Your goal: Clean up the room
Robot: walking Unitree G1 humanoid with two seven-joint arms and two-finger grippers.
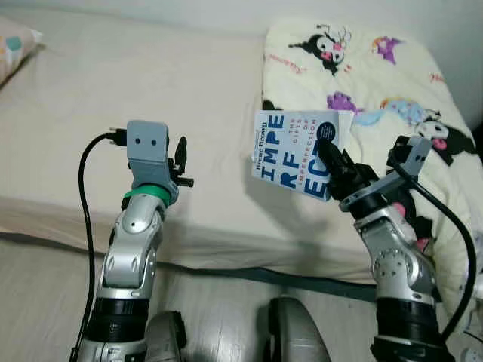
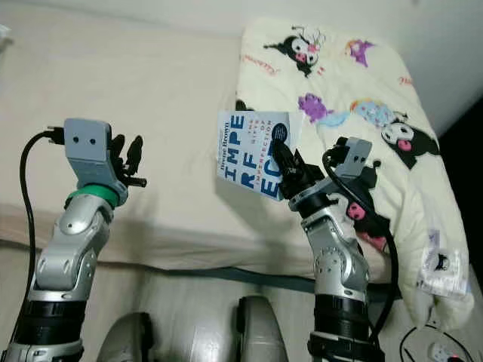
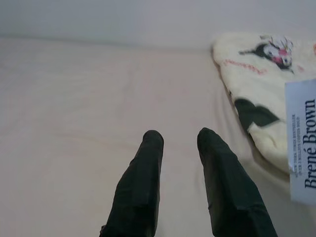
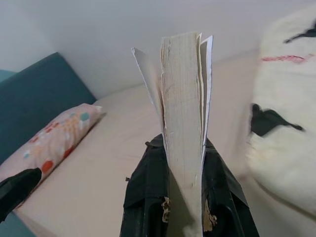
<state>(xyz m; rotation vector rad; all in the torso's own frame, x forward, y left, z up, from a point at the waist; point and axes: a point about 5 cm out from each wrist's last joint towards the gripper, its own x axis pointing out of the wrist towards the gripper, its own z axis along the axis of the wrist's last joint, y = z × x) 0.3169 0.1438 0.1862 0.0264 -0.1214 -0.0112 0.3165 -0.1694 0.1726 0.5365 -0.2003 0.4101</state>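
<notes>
So the right gripper (image 1: pixel 326 151) had a paperback book (image 1: pixel 296 151) pinched between its two black fingers, jaws clamped on the lower edge of it. From the right wrist view you could see the page block (image 4: pixel 183 123) standing up out of the fingers, pages fanned a little at the top and the cover peeling off to one side. The cover was white and blue with big letters, and "Brené Brown" ran along the spine. The book was held up in the air over the bed (image 1: pixel 151 98), right at the edge of a cream blanket (image 1: pixel 377 83) printed with cartoon characters, which was bunched up on the robot's right side of the mattress.

The left gripper (image 3: pixel 180 140) was up over the bare sheet, well apart from the book, fingers apart with nothing between them. A black cable (image 1: pixel 87 196) looped off the left wrist.

A patterned pillow (image 4: pixel 54 138) with coloured spots lay at the far end of the bed, next to a teal headboard (image 4: pixel 44 94). No actual containers to speak of, just the bed with the blanket and pillow on it. Wood-look floor (image 1: pixel 45 302) ran along the near side of the mattress.
</notes>
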